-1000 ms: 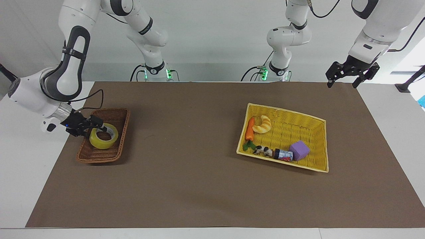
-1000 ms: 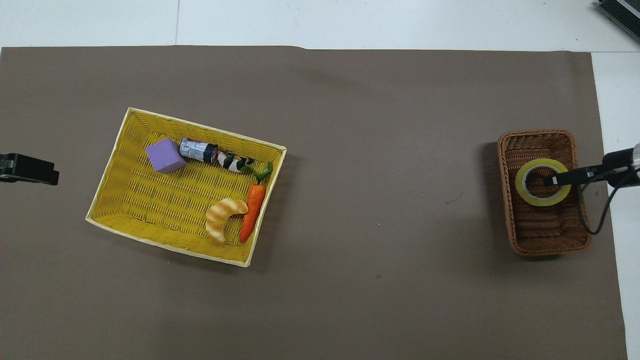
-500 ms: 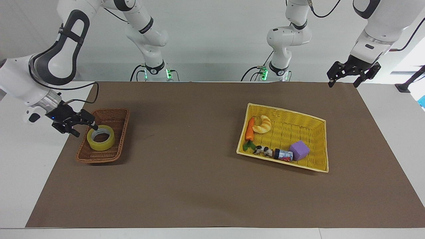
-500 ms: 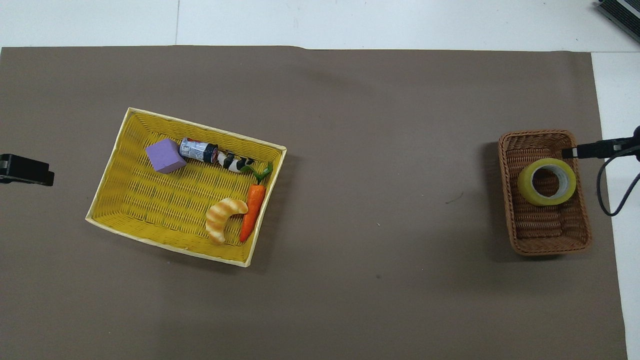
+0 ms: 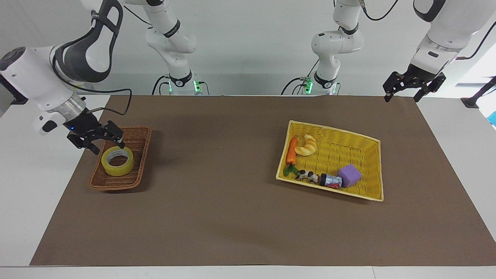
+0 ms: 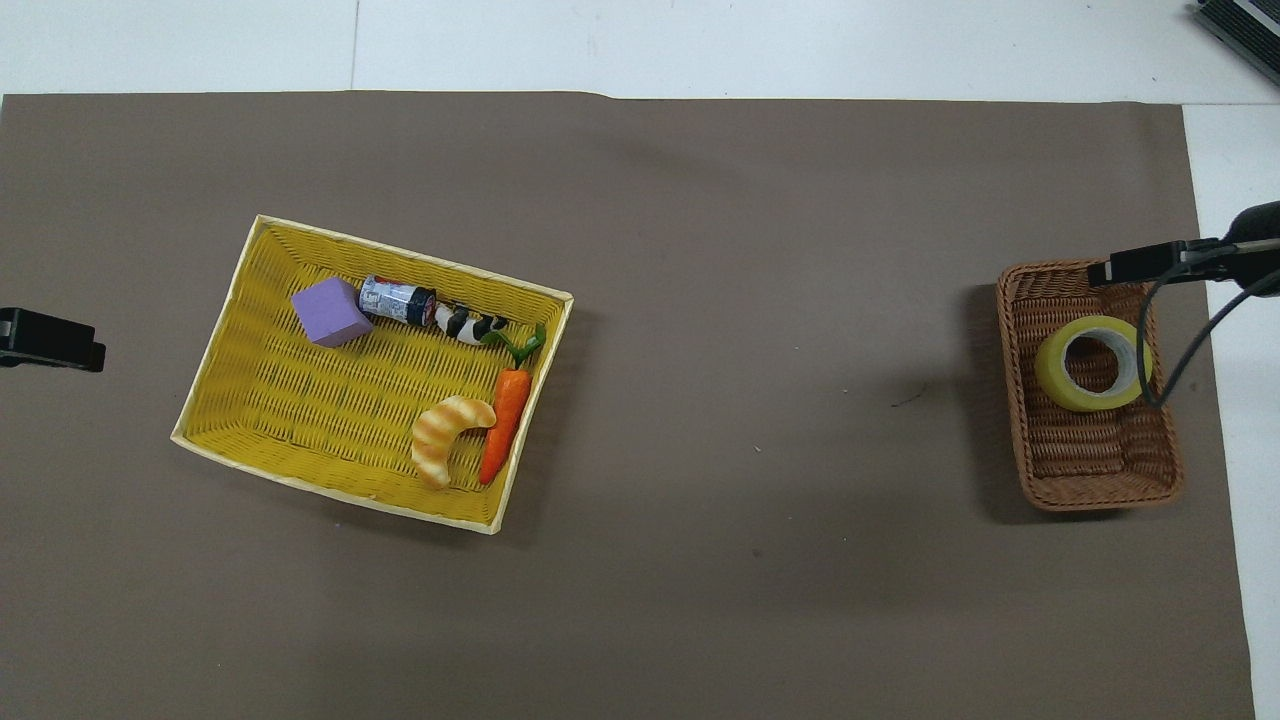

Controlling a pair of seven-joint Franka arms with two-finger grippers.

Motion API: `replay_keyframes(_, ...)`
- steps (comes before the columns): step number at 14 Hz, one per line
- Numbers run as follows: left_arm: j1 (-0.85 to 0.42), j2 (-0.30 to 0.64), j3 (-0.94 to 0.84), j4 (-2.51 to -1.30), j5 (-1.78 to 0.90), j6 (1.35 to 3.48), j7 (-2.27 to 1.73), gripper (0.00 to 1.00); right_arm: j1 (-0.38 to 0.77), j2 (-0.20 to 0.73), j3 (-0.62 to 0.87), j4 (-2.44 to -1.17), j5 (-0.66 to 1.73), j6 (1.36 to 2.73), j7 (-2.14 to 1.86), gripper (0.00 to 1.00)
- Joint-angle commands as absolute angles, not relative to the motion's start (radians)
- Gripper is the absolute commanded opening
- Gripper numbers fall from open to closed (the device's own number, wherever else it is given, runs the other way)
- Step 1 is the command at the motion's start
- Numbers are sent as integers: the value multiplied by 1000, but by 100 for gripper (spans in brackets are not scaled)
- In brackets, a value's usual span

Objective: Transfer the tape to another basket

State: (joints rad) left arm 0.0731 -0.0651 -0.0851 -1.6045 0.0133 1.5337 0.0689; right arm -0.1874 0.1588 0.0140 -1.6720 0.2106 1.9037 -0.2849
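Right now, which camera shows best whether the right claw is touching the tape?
The facing view: the right claw hangs open just above the tape, apart from it. The overhead view shows only the claw's tip at the basket's rim.

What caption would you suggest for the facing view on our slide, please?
Tape lies in the brown basket; open right gripper hangs empty above it, left gripper waits.

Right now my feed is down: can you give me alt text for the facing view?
The tape lies flat in the brown wicker basket at the right arm's end of the table, with the open right gripper just above it, holding nothing. The open left gripper waits at the other end, near a yellow basket of toy food and a purple cube.
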Motion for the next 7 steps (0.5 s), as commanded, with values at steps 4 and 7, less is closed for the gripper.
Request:
replay_keyframes(4,81,-86,-87,-1624,21,1536,72,100,-49,66,18,-1704,95,1830,-7,100)
replay_keyframes(7,77,-86,-89,-1624,21,1537,72,100,32,31,18,-1730,83,1796,159,100)
